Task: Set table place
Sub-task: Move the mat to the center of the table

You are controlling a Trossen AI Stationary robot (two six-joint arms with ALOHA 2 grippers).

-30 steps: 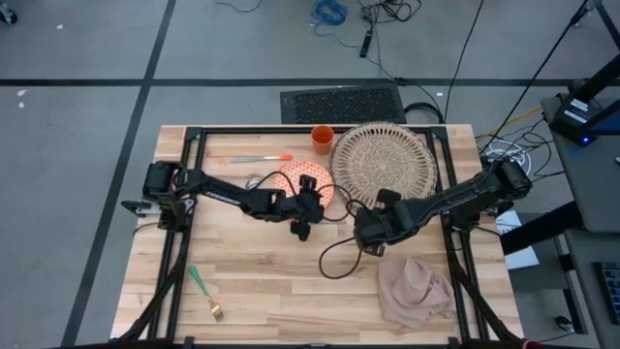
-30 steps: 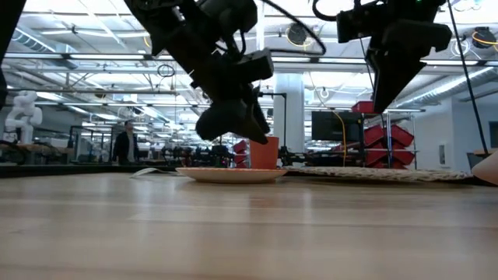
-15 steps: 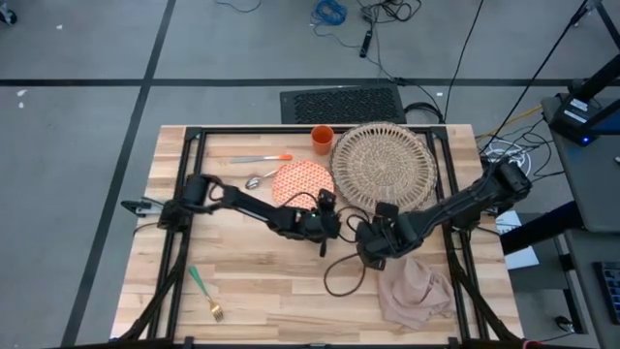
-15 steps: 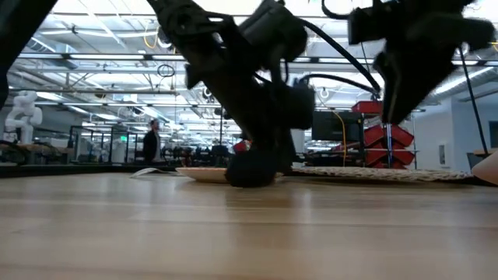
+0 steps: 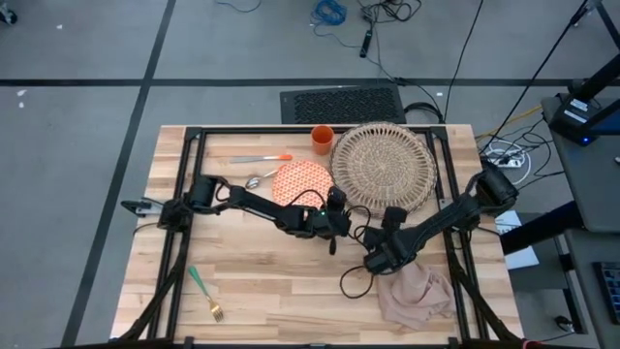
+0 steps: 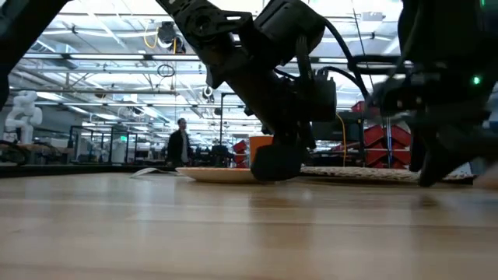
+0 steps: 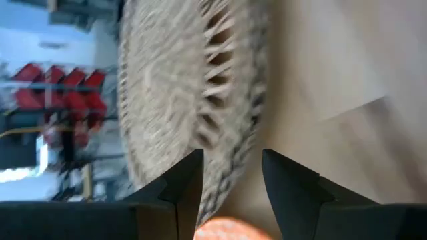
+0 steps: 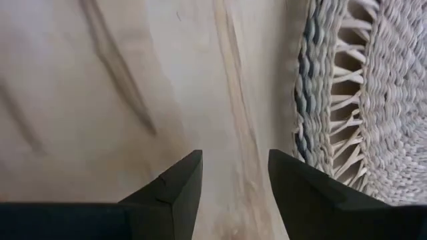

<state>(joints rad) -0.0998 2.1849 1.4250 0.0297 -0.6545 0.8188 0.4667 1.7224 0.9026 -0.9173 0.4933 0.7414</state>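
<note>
Across the wooden table (image 5: 262,281), both arms meet near the middle. The left gripper (image 5: 336,225) sits low beside the orange-patterned plate (image 5: 302,181), fingers spread and empty, facing the woven placemat (image 5: 384,166). The right gripper (image 5: 380,260) hovers just beside the beige napkin (image 5: 415,296), fingers parted over bare wood, holding nothing. An orange cup (image 5: 322,140) stands at the far edge; the orange-handled knife (image 5: 262,159) and spoon (image 5: 254,180) lie near the plate, the green-handled fork (image 5: 204,292) well apart.
</note>
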